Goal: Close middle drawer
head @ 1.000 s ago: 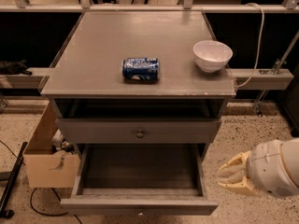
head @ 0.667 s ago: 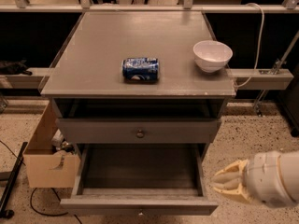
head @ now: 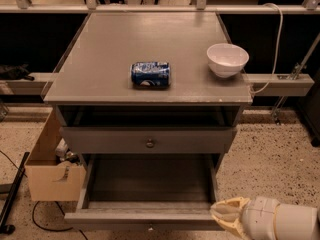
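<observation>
The middle drawer (head: 145,216) is the wide grey tray pulled far out at the bottom of the grey cabinet (head: 90,89). Its pale worn front rim runs along the frame's lower edge, and its inside looks empty. Above it sits a closed grey drawer front with a bigger round knob (head: 150,143). My gripper (head: 226,216), cream and white, is at the bottom right. It sits right at the front right corner of the open drawer's rim. I cannot tell whether it touches the rim.
A blue can (head: 150,74) lies on its side on the cabinet top, and a white bowl (head: 227,59) stands at its right edge. A cardboard box (head: 49,176) stands on the floor against the cabinet's left side. A white cable (head: 276,39) hangs at the right.
My gripper has moved down and to the left, from beside the drawer's right side to its front right corner. The drawer has not visibly moved.
</observation>
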You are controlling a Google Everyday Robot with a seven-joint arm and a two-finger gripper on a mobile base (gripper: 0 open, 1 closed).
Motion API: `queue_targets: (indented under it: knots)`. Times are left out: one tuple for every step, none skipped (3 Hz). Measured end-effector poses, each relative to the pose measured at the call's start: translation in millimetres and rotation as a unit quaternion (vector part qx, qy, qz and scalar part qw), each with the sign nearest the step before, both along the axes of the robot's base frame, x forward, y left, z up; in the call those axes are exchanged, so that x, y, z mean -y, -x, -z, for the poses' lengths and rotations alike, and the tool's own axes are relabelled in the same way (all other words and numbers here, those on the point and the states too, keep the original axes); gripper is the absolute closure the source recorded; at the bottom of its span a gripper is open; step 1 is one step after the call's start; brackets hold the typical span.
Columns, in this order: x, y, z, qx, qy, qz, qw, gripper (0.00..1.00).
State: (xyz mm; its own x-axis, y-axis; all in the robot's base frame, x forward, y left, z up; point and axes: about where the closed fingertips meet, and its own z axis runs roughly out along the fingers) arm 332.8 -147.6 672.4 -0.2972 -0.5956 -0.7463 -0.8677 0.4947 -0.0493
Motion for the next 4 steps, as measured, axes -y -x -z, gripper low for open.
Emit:
queue_targets:
  knots:
    - [1.6,-2.0,2.9,0.002,0.003,0.001,1.0000,1.00]
    - [-4.2,8.3,-1.9,0.008,0.011,-0.018,0.9997,1.00]
    - [2.4,11.5,32.9,-0.012,0.061,-0.043,0.9972,1.00]
    - [10.1,7.5,59.9,-0.024,0.109,-0.064,0.9917,1.00]
